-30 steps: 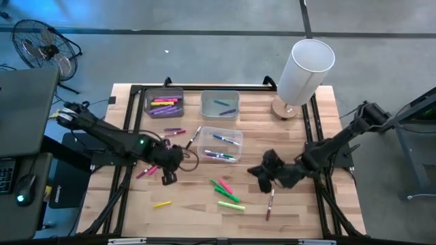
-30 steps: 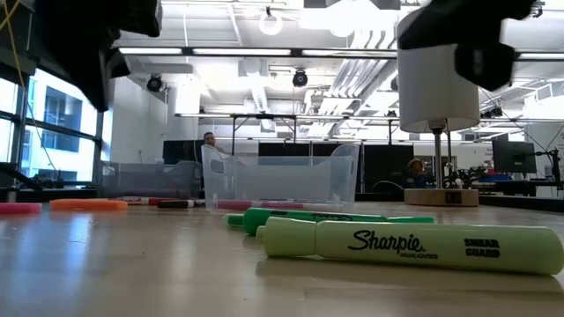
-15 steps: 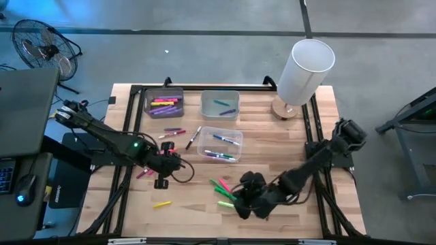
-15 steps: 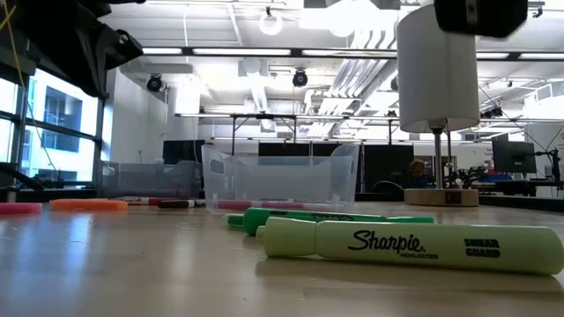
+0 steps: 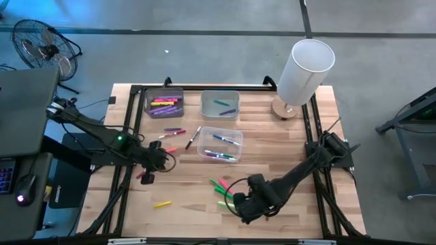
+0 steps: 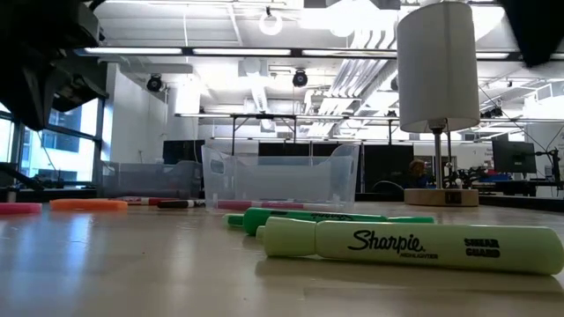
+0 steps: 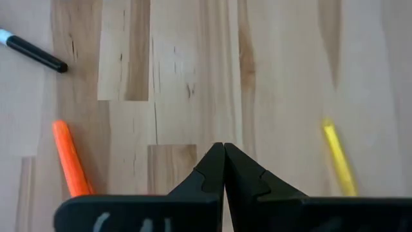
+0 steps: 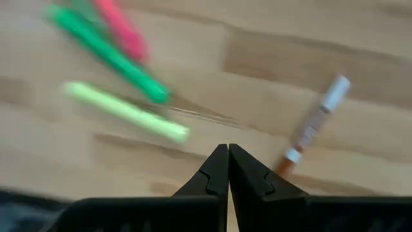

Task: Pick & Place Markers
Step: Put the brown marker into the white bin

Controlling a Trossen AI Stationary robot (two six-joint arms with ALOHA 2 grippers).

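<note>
Markers lie flat and loose on the wooden table. In the right wrist view a green marker, a pink one, a yellow-green highlighter and a white-barrelled marker lie past my shut right gripper. It hangs over the near middle. My left gripper, also shut, is above bare wood at the left, between an orange marker and a yellow one. A black pen lies farther off. The highlighter fills the low view.
A grey bin and a clear bin with markers stand at the far edge, and a third clear bin in the middle. A white-shaded lamp stands at the far right. More markers lie left of the middle bin.
My right gripper has swept from the table's right middle toward the near edge and to the left, ending beside the green and yellow-green markers. My left gripper has drawn back toward the table's left edge. No marker has moved.
</note>
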